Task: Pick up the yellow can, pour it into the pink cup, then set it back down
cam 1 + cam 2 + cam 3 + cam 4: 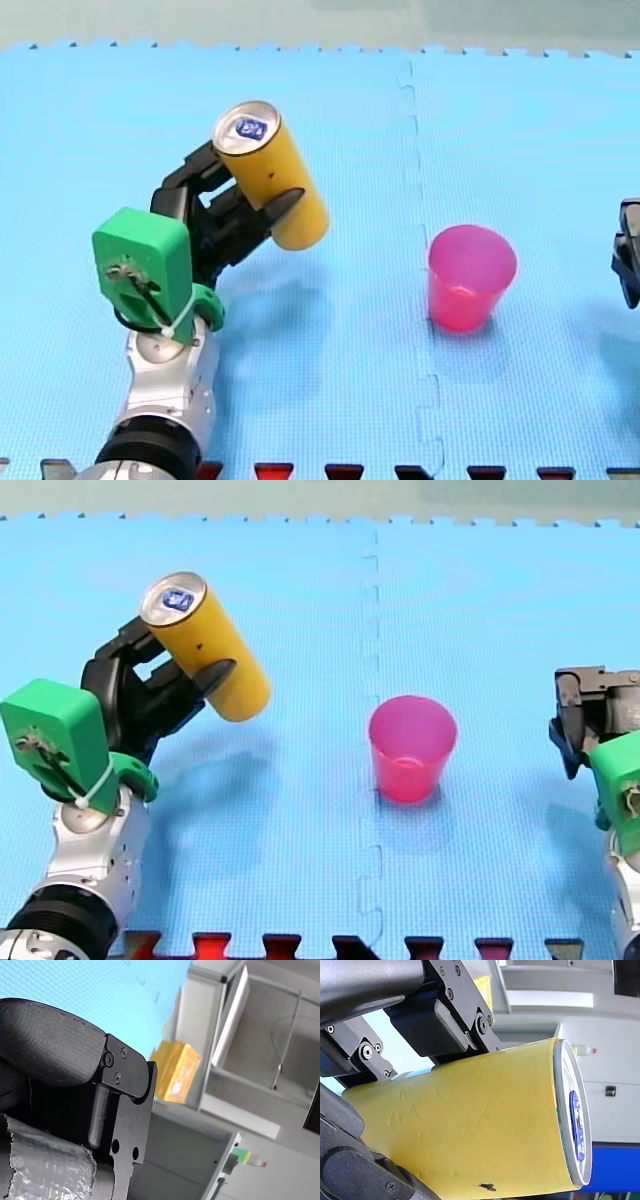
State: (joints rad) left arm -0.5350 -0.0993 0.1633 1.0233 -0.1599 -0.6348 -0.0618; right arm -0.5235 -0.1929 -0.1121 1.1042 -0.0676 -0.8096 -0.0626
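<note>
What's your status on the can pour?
Left hand shut on yellow can, off the blue mat, tilted, left of pink cup. Right hand at right edge, holding nothing. Cup upright, nothing between it and can.

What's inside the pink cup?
In the pink cup only its inner wall and floor show; the near wall covers some floor. The left hand holds the yellow can left of it, the right hand hangs opposite.

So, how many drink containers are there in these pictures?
2. The yellow metal can is tilted in the fingers of the left hand, lifted over the blue foam mat. The pink plastic cup stands upright on the mat, to the can's right, apart from it.
</note>
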